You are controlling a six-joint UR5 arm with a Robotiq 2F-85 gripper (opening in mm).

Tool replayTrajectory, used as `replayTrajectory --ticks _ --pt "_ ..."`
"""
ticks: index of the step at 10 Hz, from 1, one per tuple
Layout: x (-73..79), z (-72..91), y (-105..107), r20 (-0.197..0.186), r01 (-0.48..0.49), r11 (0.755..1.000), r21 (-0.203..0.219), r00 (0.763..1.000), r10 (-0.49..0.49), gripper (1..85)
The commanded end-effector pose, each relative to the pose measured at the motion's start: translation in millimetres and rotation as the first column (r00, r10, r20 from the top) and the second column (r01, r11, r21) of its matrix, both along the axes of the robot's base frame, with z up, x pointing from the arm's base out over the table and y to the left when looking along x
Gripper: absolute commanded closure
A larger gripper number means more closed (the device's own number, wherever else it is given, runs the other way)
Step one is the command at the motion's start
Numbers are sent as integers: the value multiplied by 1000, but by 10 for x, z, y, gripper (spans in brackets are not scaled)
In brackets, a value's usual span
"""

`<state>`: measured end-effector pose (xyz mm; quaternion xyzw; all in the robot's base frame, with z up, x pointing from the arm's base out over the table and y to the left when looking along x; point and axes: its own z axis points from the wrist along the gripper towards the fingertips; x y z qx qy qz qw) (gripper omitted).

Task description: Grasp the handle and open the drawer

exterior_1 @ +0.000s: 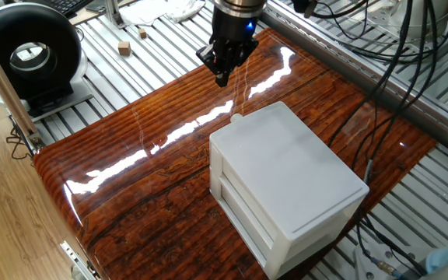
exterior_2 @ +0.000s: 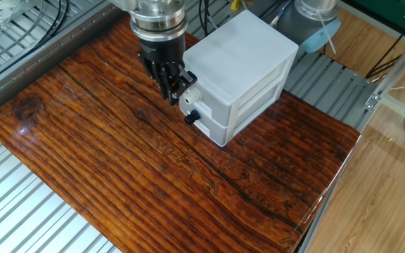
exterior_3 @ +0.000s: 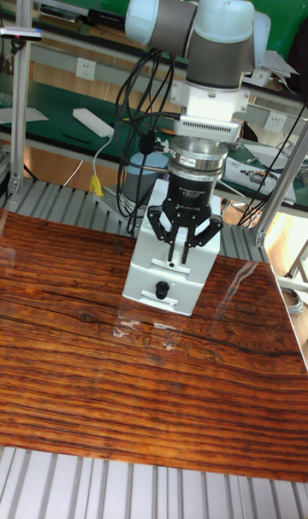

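A white cabinet [exterior_1: 286,175] stands on the wooden table board [exterior_2: 118,169]. Its upper drawer [exterior_3: 144,262] is closed and carries the handle [exterior_2: 191,93], a small white nub. The lower front has a black knob [exterior_2: 189,117]. My gripper [exterior_2: 171,91] points down just in front of the upper drawer, with its fingertips beside the handle and not touching it. From the tall fixed view my gripper [exterior_3: 182,258] is open by a narrow gap with nothing held. Seen from behind the cabinet, my gripper [exterior_1: 222,76] hangs beyond the far edge, where the handle [exterior_1: 237,117] peeks out.
A round black device [exterior_1: 26,54] and a small wooden block [exterior_1: 124,48] sit on the slatted metal frame beyond the board. Thick cables [exterior_1: 395,47] hang at the right, and a grey robot base [exterior_2: 315,17] stands behind the cabinet.
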<state>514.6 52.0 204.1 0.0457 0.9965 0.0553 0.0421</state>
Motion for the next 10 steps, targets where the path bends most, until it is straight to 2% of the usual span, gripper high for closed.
replayTrajectory --ticks 1,2,5,6,9,10 --pt "-3 -3 12 3 7 1000 2 1000 -7 547" --pt "-14 -8 -11 -2 6 1000 -7 1000 -6 577" --pt "-62 -24 23 -15 2 1000 -3 1000 -2 587" --pt "-65 -34 -25 -12 -15 1000 -24 1000 14 570" --pt "-138 -65 62 -23 -17 1000 -4 1000 17 550" --pt "-148 -89 77 -18 -20 1000 -15 1000 19 530"
